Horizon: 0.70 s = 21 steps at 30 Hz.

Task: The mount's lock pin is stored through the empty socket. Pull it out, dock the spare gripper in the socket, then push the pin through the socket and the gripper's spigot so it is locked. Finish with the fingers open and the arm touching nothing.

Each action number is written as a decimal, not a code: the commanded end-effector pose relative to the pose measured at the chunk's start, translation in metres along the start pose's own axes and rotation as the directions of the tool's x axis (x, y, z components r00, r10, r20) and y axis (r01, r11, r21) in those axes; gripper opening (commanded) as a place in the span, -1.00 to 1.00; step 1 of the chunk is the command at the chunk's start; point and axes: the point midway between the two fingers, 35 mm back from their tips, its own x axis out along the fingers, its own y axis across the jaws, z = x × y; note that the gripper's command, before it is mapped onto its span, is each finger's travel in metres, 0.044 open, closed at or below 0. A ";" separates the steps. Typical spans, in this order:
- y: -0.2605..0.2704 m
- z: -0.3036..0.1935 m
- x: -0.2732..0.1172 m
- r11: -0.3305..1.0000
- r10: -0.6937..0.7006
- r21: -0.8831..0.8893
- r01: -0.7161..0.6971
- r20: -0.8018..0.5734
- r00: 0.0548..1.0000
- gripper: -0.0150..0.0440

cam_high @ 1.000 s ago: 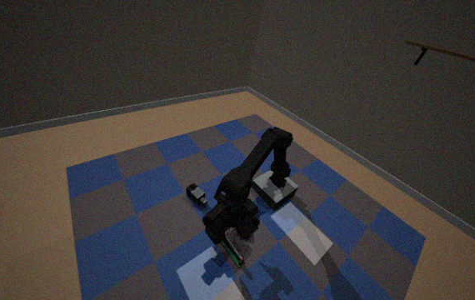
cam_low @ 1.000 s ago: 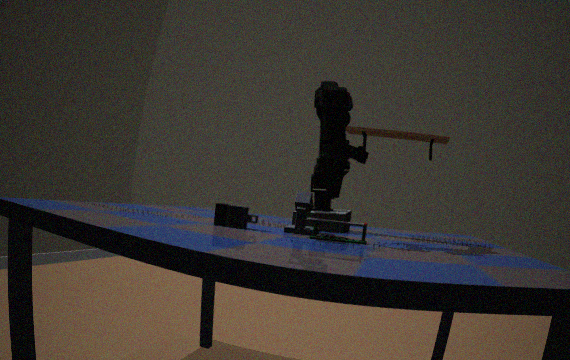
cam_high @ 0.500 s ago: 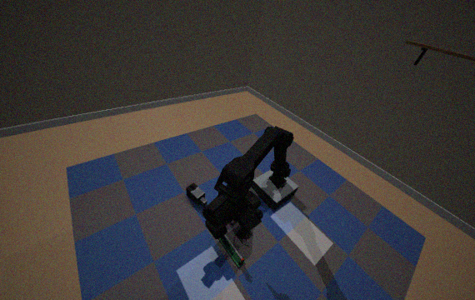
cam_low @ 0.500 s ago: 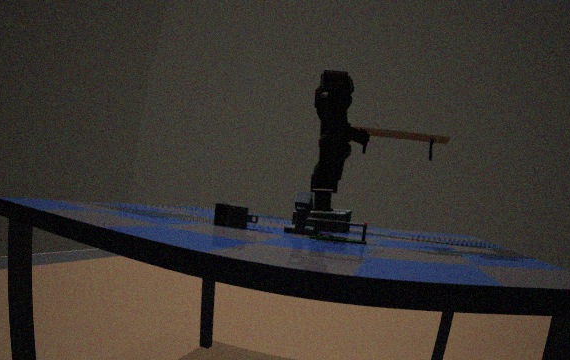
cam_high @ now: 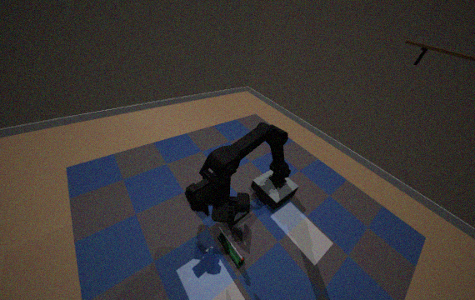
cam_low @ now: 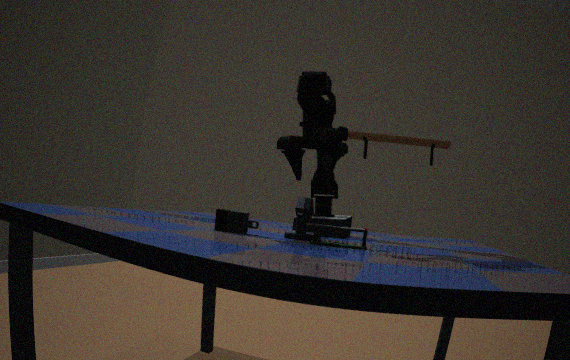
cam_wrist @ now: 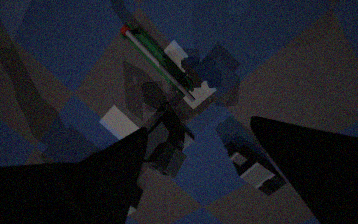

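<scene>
My gripper (cam_low: 297, 170) (cam_wrist: 198, 127) (cam_high: 214, 206) is open and empty, and hangs well above the table with its fingers pointing down. The lock pin (cam_high: 231, 251) (cam_wrist: 153, 57), a long thin rod with a red end beside a green strip, lies low on the table; it also shows in the exterior view (cam_low: 343, 244). It lies clear of the mount (cam_low: 310, 223) (cam_wrist: 200, 94), whose socket I cannot make out in the dark. The spare gripper (cam_low: 232, 221) (cam_wrist: 254, 172), a dark block with a pale face, sits on the table left of the mount. In the top view my arm hides it.
The arm's base (cam_high: 275, 189) stands on the blue and grey checkered table (cam_high: 108, 254) (cam_low: 165, 260). A wooden rail (cam_high: 454, 54) (cam_low: 400, 140) is fixed to the far wall. The scene is dim, with bright patches and arm shadows on the table.
</scene>
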 end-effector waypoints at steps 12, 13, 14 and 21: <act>-0.091 -0.099 -0.005 0.059 -0.071 0.998 0.030 -0.025 0.997 1.00; -0.094 -0.104 -0.005 -0.005 -0.073 1.000 0.027 -0.027 0.997 1.00; -0.096 -0.109 -0.006 -0.070 -0.076 0.997 0.024 -0.029 0.997 1.00; -0.113 -0.147 -0.007 -0.505 -0.091 0.863 -0.007 -0.045 0.995 1.00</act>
